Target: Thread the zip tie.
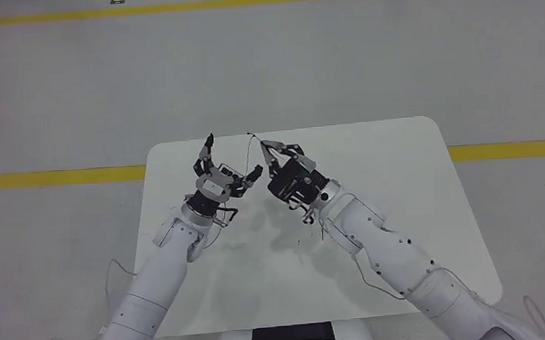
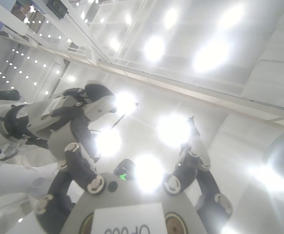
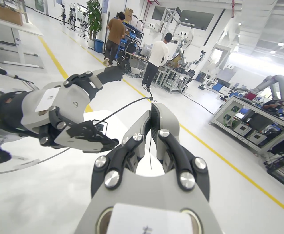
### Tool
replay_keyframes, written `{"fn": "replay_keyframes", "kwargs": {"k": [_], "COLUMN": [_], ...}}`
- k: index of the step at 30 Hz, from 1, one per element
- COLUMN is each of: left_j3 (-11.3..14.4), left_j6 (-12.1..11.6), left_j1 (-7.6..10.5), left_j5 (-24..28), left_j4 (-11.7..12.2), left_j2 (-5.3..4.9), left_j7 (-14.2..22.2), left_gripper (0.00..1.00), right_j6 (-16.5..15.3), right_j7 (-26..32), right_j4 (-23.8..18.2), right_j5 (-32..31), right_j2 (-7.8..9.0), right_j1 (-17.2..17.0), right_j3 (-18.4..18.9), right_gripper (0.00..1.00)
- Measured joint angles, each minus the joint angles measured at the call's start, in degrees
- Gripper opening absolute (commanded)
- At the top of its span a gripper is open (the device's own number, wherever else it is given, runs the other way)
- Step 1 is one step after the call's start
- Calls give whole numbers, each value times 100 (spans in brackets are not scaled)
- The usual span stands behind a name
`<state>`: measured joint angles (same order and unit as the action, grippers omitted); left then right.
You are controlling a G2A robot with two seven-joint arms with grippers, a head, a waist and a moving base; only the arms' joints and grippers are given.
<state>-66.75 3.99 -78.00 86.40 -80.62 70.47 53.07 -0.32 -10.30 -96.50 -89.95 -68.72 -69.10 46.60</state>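
Observation:
A thin black zip tie (image 3: 124,108) is held above the white table (image 1: 391,165). My right gripper (image 3: 152,108) is shut on it just below its small head (image 3: 151,97). The strap bows out from the head toward my left gripper (image 3: 117,108), and the tail hangs down between the right fingers. The left gripper (image 1: 233,158) stands open right beside the right gripper (image 1: 264,146), and the strap's free end lies over its lower finger (image 3: 99,139), unclamped. In the left wrist view the strap (image 2: 119,120) shows against bright ceiling lights, between the open left gripper (image 2: 137,128) and the right one.
Both arms meet over the table's far middle part. Bare tabletop lies to the right (image 1: 412,219) and toward the near edge. Grey floor with yellow lines (image 1: 62,176) surrounds the table.

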Motion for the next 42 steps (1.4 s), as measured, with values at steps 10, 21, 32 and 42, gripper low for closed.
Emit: {"fn": "replay_keyframes", "kwargs": {"k": [10, 21, 32, 42], "left_j3": [-35, -52, -207, -223], "left_j6": [-551, -580, -614, -353], "left_j1": [80, 133, 79, 35], "left_j5": [50, -38, -120, -307], "left_j4": [119, 204, 190, 135], "left_j2": [78, 120, 128, 124], "left_j7": [36, -32, -144, -190], "left_gripper": [45, 0, 8, 24], "right_j6": [449, 813, 1098, 1171], "right_j7": [88, 124, 209, 190], "right_j4": [41, 40, -31, -79], "right_j5": [0, 0, 0, 0], "right_j2": [236, 542, 737, 824], "right_j1": [297, 732, 830, 913], "right_j3": [-425, -1049, -1259, -1397], "right_gripper": [0, 0, 0, 0]}}
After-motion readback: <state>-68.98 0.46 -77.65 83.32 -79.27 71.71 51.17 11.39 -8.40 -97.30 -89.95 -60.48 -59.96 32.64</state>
